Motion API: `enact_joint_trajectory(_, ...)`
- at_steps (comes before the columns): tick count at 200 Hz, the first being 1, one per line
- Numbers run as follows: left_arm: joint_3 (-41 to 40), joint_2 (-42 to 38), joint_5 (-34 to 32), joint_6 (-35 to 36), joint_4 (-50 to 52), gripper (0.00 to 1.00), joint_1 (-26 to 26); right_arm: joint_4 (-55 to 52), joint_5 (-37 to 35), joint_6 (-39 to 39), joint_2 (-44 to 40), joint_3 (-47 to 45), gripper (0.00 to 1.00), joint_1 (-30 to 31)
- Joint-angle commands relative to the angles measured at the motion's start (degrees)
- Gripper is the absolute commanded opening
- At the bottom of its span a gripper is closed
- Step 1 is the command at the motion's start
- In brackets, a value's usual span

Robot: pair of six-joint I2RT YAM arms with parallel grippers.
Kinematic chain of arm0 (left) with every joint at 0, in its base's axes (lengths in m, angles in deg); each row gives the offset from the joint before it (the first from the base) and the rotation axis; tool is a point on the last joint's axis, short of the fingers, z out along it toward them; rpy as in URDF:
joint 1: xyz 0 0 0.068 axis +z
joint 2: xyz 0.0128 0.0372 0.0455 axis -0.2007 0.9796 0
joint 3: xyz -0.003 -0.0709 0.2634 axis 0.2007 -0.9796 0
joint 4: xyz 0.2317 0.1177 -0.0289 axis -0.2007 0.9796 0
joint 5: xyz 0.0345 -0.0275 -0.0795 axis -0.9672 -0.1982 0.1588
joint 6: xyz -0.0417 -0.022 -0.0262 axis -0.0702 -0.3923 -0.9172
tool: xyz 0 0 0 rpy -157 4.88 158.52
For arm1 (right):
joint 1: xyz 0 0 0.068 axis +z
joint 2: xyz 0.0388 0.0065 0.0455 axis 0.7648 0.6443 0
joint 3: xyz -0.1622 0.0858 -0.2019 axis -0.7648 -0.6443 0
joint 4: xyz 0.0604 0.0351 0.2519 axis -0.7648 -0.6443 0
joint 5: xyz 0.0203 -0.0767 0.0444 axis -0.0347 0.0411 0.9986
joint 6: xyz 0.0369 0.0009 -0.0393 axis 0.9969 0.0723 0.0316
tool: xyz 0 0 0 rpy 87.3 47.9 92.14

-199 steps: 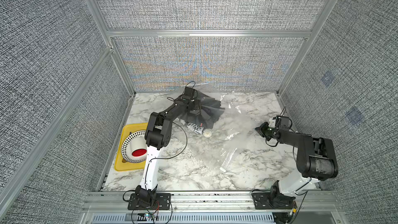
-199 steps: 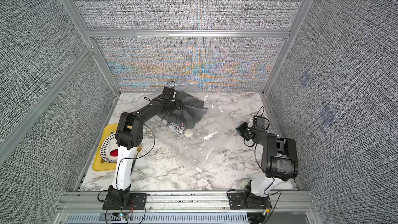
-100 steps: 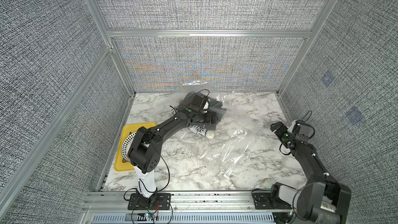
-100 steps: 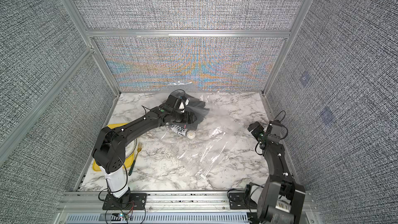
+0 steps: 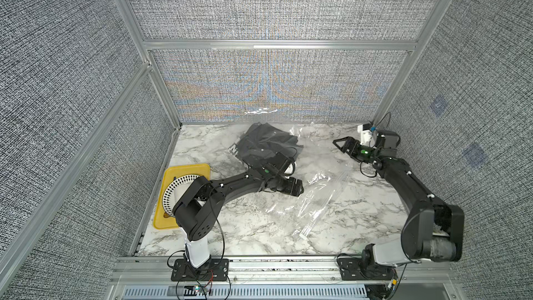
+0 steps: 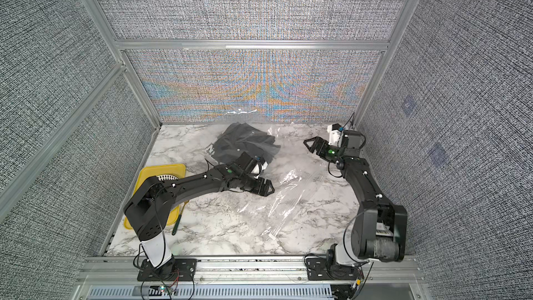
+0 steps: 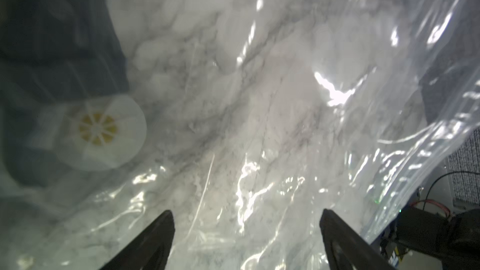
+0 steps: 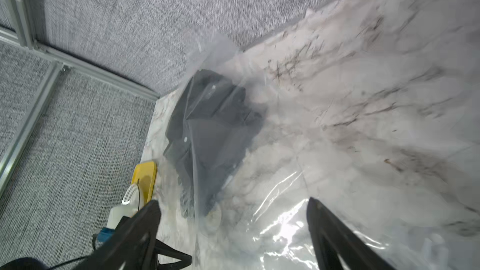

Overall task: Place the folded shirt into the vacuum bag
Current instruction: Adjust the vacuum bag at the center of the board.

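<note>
Both left tool [image 5: 298,189] and right tool [image 5: 339,145] released; vacuum bag [image 5: 323,189] diagonal, shirt [image 5: 265,139] rearward.

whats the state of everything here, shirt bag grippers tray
folded shirt: inside the bag, at its far end
vacuum bag: lying crumpled, seal unclear
left gripper: open, empty, over the bag
right gripper: open, empty, above the bag
yellow tray: holds a plate
</note>
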Motion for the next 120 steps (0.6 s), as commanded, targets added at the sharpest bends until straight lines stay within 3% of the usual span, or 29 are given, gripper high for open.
enact_joint_trajectory(1, -5.49, -0.81, -1.84, -2.72, -3.86, 0.91, -0.55, -4.98, 0.4, -5.59, 5.39, -1.17, 0.87, 1.92)
enact_joint_trajectory(38, -11.88, -0.56, -5.45, -3.43, -4.77, 0.92, -0.49, -6.78, -21.61, -6.41, 9.5, -4.36, 0.85, 2.15)
enact_joint_trajectory(53, -13.08, -1.3, -5.56, -3.75, -4.91, 0.92, -0.49, -7.52, -25.83, -6.43, 9.57, -3.64, 0.85, 2.12)
enact_joint_trajectory(96, -11.28, -8.26, -8.47, -1.61, 0.89, 0.93, -0.49, -6.73, -24.75, -4.8, 0.19, -1.51, 0.86, 1.37)
enact_joint_trajectory(120, -7.22, -10.09, -9.76, 0.45, 5.2, 0.94, 0.11, -5.06, -22.15, -4.22, -2.11, -1.98, 0.85, -5.29)
